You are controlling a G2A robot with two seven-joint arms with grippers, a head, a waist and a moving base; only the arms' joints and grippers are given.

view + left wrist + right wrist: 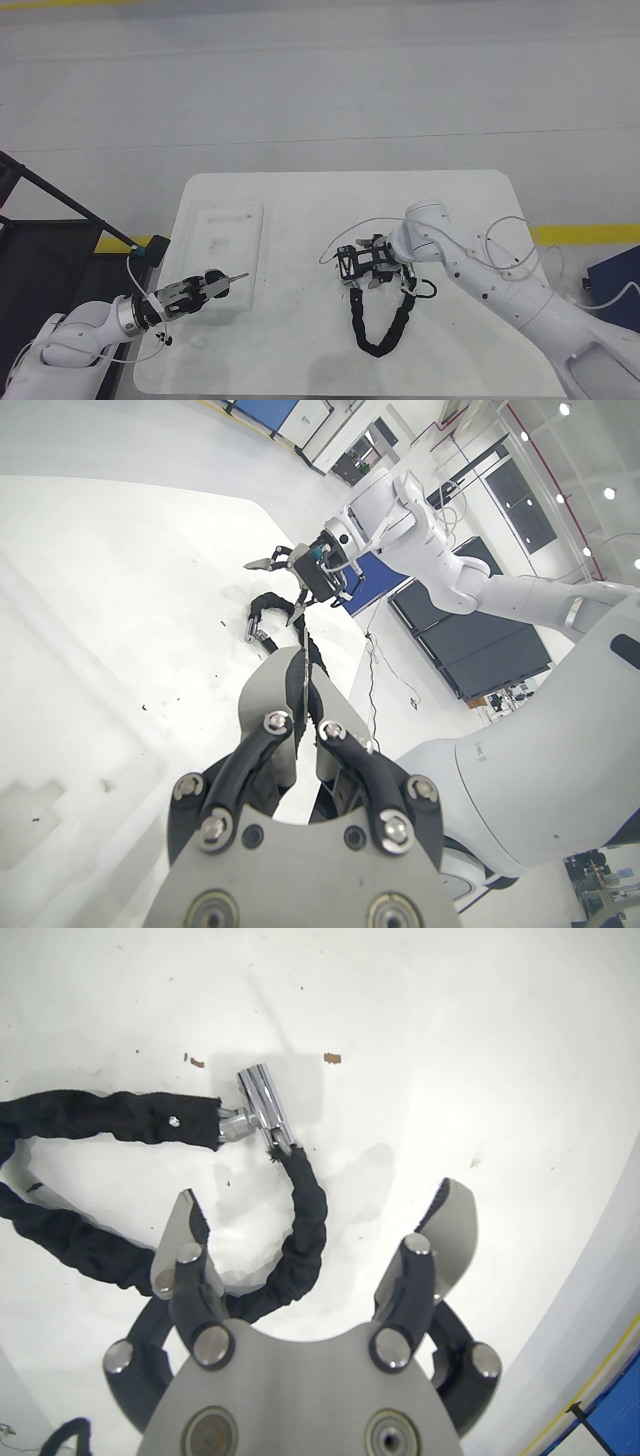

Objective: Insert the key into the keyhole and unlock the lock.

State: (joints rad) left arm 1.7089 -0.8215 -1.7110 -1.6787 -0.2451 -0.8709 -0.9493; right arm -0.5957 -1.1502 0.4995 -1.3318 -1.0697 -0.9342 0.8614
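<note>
R jaws wide, clear of lock [262, 1100]

Bright, even light comes from ceiling lamps [524, 436], which show as white spots in the left wrist view. The white table [300, 300] glares, nearly featureless. The lock [265, 1105] gleams and casts a faint, soft shadow. Wrist views bend lines near their edges.
</note>
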